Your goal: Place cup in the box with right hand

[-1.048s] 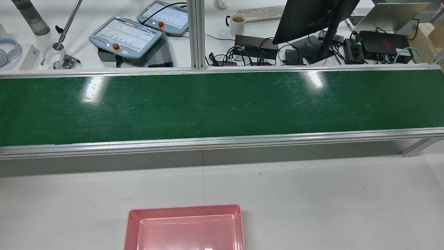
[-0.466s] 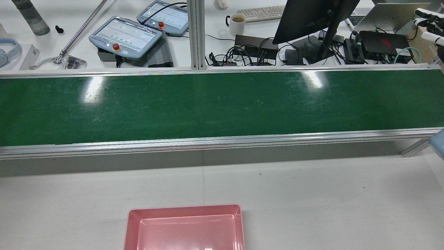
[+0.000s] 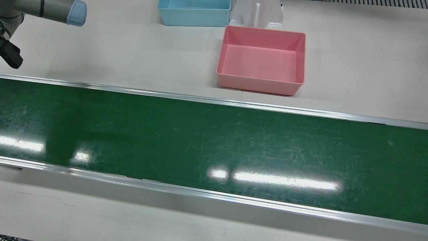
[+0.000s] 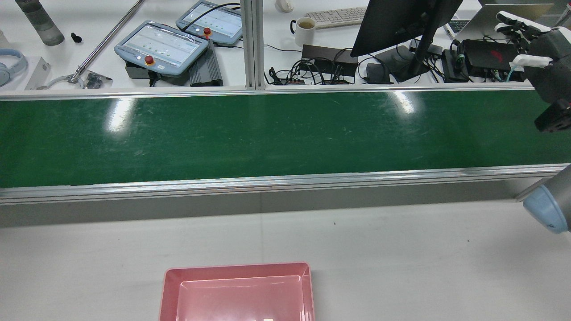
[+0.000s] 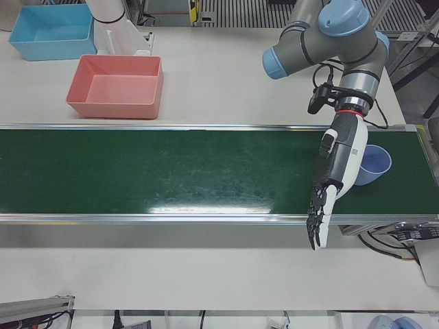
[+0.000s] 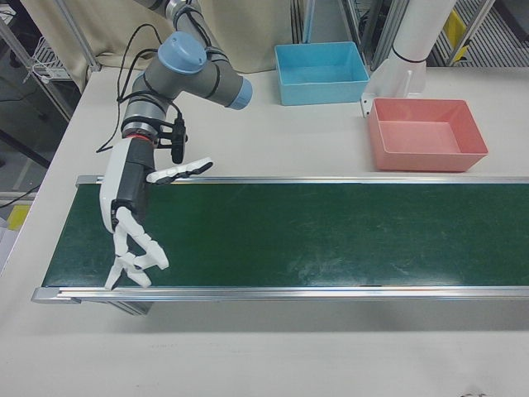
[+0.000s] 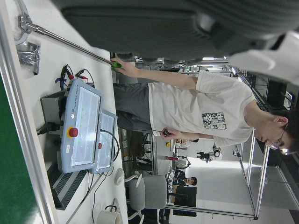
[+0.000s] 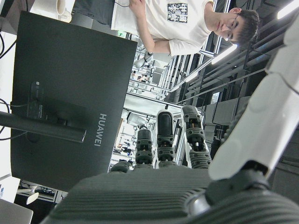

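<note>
A pale blue cup [image 5: 374, 164] stands on the green belt [image 5: 171, 171] at its right end in the left-front view; no other view shows it. My left hand [image 5: 337, 168] hangs open over the belt just left of the cup, fingers pointing nearly level, holding nothing. At the belt's opposite end my right hand [image 6: 132, 217] hovers open with fingers spread; it also shows at the rear view's right edge as the right hand [image 4: 535, 62]. The pink box [image 3: 260, 86] sits empty on the white table behind the belt, far from both hands.
A blue box [image 3: 194, 20] stands behind the pink box, beside a white pedestal [image 3: 257, 13]. Beyond the belt is a desk with teach pendants [image 4: 163, 47], a mug [image 4: 306, 30] and a monitor [image 4: 401, 22]. A person [image 7: 187, 102] holds a long pole there.
My right hand and forearm have come into the rear view from the right edge and moved left over the belt's end. The person's pole on the far desk has swung.
</note>
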You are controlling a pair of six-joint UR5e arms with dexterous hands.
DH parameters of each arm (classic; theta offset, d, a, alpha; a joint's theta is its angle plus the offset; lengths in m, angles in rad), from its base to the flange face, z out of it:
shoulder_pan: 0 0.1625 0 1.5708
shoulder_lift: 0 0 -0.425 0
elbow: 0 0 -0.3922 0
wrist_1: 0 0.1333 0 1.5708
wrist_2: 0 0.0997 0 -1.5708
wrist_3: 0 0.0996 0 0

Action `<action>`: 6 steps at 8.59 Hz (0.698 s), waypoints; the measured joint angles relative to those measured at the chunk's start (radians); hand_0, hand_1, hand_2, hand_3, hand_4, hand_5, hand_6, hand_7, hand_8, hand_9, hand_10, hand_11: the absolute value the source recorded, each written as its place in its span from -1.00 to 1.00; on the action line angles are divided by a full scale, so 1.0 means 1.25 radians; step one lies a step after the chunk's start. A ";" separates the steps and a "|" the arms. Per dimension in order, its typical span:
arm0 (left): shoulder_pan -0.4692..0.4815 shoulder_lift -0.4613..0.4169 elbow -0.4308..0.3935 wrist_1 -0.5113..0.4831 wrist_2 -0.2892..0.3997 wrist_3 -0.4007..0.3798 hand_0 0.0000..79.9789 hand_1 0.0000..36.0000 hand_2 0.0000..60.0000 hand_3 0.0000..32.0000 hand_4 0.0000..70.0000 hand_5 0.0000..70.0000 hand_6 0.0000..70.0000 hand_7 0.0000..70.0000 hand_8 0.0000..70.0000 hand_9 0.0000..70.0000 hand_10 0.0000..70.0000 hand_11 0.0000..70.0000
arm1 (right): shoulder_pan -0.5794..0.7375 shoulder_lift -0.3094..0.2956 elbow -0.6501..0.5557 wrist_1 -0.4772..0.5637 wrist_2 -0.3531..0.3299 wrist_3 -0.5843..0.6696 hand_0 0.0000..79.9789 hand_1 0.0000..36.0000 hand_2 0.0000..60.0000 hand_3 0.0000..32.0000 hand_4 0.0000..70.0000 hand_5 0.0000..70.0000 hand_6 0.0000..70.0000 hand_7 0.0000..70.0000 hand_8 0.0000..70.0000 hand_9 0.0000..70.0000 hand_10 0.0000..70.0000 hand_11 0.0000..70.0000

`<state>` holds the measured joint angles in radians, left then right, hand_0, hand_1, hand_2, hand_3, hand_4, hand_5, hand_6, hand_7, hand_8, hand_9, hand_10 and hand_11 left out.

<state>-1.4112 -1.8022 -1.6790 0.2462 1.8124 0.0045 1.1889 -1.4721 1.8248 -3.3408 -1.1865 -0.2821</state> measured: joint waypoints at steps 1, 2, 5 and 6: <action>0.000 0.000 0.000 0.000 0.000 0.000 -1.00 -1.00 -1.00 -1.00 -1.00 -1.00 -1.00 -1.00 -1.00 -1.00 -1.00 -1.00 | -0.021 -0.006 0.010 -0.001 0.027 -0.005 0.18 -0.78 -1.00 -1.00 -0.97 -0.88 -0.77 -0.02 -0.82 -0.57 -1.00 -1.00; 0.000 0.000 0.001 0.000 0.000 0.000 -1.00 -1.00 -1.00 -1.00 -1.00 -1.00 -1.00 -1.00 -1.00 -1.00 -1.00 -1.00 | -0.045 -0.017 0.020 -0.001 0.067 -0.008 0.18 -0.79 -1.00 -1.00 -0.89 -0.89 -0.76 0.05 -0.83 -0.57 -1.00 -1.00; 0.000 0.000 0.000 -0.001 0.000 0.000 -1.00 -1.00 -1.00 -1.00 -1.00 -1.00 -1.00 -1.00 -1.00 -1.00 -1.00 -1.00 | -0.112 -0.051 0.034 -0.005 0.181 -0.010 0.19 -0.79 -1.00 -1.00 -0.79 -0.90 -0.76 0.08 -0.82 -0.55 -1.00 -1.00; 0.000 0.000 0.000 -0.001 0.000 0.000 -1.00 -1.00 -1.00 -1.00 -1.00 -1.00 -1.00 -1.00 -1.00 -1.00 -1.00 -1.00 | -0.122 -0.060 0.038 -0.006 0.197 -0.009 0.19 -0.79 -1.00 -1.00 -0.78 -0.89 -0.76 0.07 -0.81 -0.54 -1.00 -1.00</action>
<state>-1.4113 -1.8024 -1.6793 0.2455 1.8126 0.0046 1.0367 -1.5466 1.8721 -3.3479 -0.9401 -0.2930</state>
